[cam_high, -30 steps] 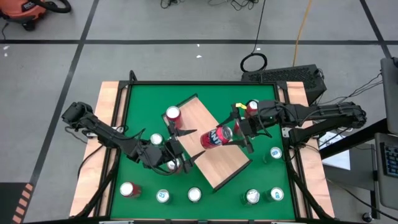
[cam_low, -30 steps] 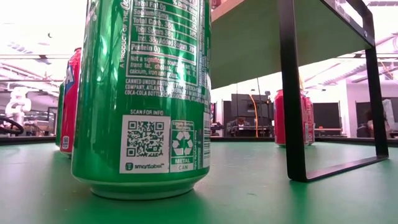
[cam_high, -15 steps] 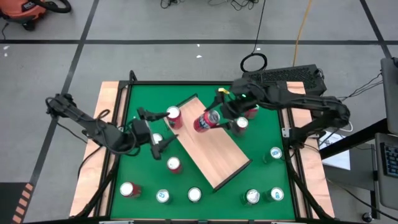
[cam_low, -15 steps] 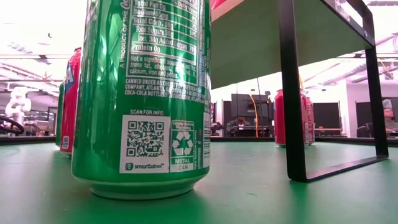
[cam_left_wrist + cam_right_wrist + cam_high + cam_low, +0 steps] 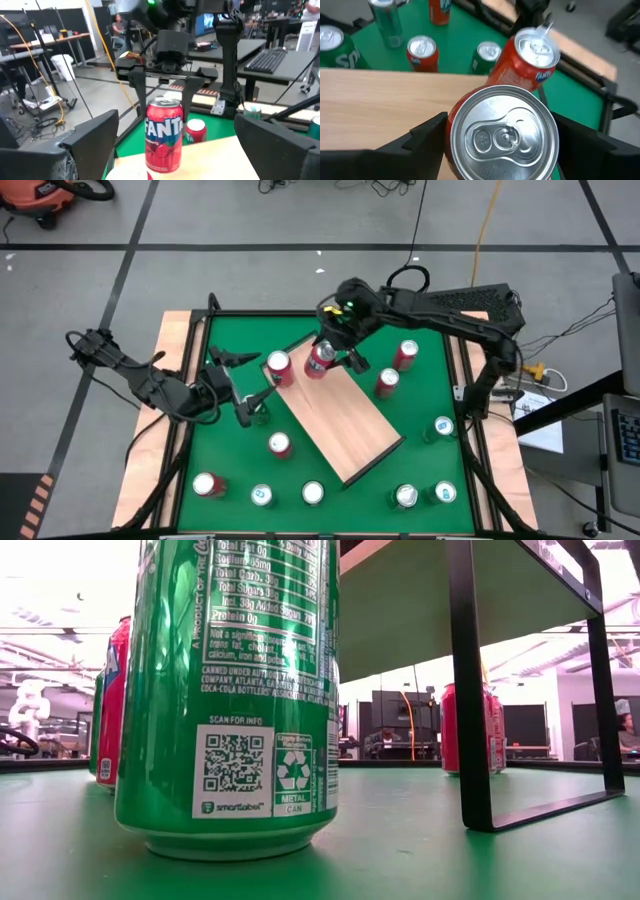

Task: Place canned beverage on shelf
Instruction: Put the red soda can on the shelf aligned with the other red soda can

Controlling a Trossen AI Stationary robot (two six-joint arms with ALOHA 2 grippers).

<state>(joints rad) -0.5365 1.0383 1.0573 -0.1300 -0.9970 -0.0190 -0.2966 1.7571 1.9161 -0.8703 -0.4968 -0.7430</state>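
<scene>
The shelf [image 5: 345, 415] is a light wood board that stands slantwise on dark legs [image 5: 470, 690] over the green table. A red Fanta can [image 5: 319, 358] is held upright just above the shelf's far end and also shows in the left wrist view [image 5: 163, 135]. My right gripper [image 5: 328, 360] is shut on this can from above. My left gripper [image 5: 248, 382] is open and empty over the table's left part, well above the shelf and facing the can. A second red can [image 5: 278, 367] stands at the shelf's left corner; whether it is on the board, I cannot tell. My right gripper holds the Fanta can between its two fingers, one on each side of the can's upper wall [image 5: 150, 112]. The fingers [image 5: 427, 135] come from above at a slant. The can is upright, top [image 5: 502, 132] up, with its base just above the shelf board.
Several more cans stand on the table: red ones [image 5: 405, 355] [image 5: 388, 380] right of the shelf, one [image 5: 280, 444] left of it, and a row [image 5: 313, 493] along the near edge. A green can [image 5: 230, 690] fills the low view. Wooden rims [image 5: 175, 380] border the table.
My right gripper has carried the Fanta can from over the shelf's middle toward its far left end. It has turned the can from lying sideways to upright and still holds it just above the board. My left gripper has drawn back from the cans left of the shelf toward the table's left edge.
</scene>
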